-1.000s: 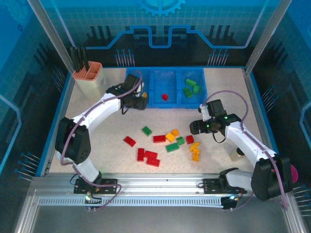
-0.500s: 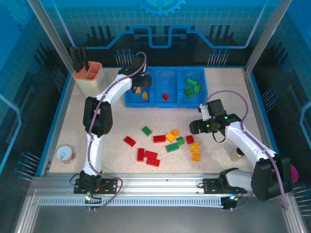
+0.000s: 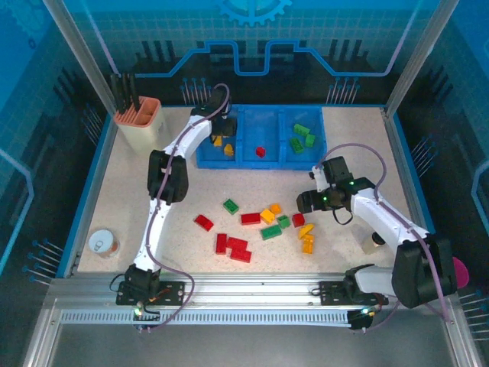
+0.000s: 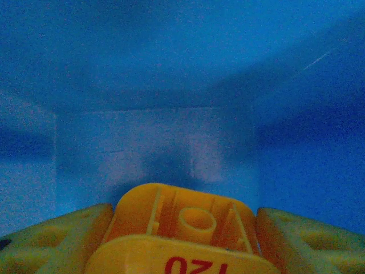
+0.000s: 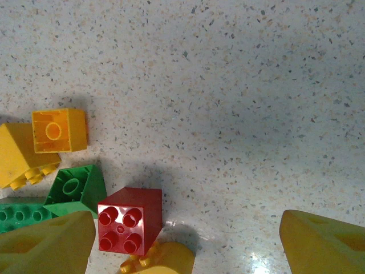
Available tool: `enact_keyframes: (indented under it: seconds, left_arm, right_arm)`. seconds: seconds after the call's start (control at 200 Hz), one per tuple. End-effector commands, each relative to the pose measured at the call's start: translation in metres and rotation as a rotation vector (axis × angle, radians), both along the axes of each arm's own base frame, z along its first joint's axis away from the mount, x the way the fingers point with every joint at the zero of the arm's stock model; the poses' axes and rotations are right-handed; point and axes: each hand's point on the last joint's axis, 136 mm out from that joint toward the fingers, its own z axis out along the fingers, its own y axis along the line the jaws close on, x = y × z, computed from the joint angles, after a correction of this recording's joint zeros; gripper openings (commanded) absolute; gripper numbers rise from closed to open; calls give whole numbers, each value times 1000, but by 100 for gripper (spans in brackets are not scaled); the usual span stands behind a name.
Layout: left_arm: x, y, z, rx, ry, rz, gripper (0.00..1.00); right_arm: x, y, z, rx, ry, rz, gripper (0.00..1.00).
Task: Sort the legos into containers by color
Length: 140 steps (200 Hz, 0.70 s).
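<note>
Left hand (image 4: 182,242) closed on an orange brick (image 4: 183,216), held at the left compartment of the tray (image 3: 263,164), blue walls all round it in the wrist view; that compartment has two oranges (image 3: 218,141) lying in it, the middle a lone red (image 3: 260,151), the right three greens (image 3: 300,130). Right hand (image 5: 185,248) open, fingers spread wide, low over the bench (image 5: 239,85) with a red brick (image 5: 128,220) just under and between them, at the right edge of the loose pile (image 3: 256,228) of red, green and orange bricks, which lies on the bench well apart from the tray.
</note>
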Motion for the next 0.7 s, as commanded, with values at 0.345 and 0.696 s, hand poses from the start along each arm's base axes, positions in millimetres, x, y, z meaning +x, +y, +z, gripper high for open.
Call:
enact_keyframes:
  seconds: [0.345,0.696]
  left_arm:
    - [-8,6,11,-38,-14,34,71]
    - [-26,6,100,-101,-170,9,72]
  right_arm:
    - [6,1,7,-3,-1,9,85]
    - [6,8,24,27,-59,12,86]
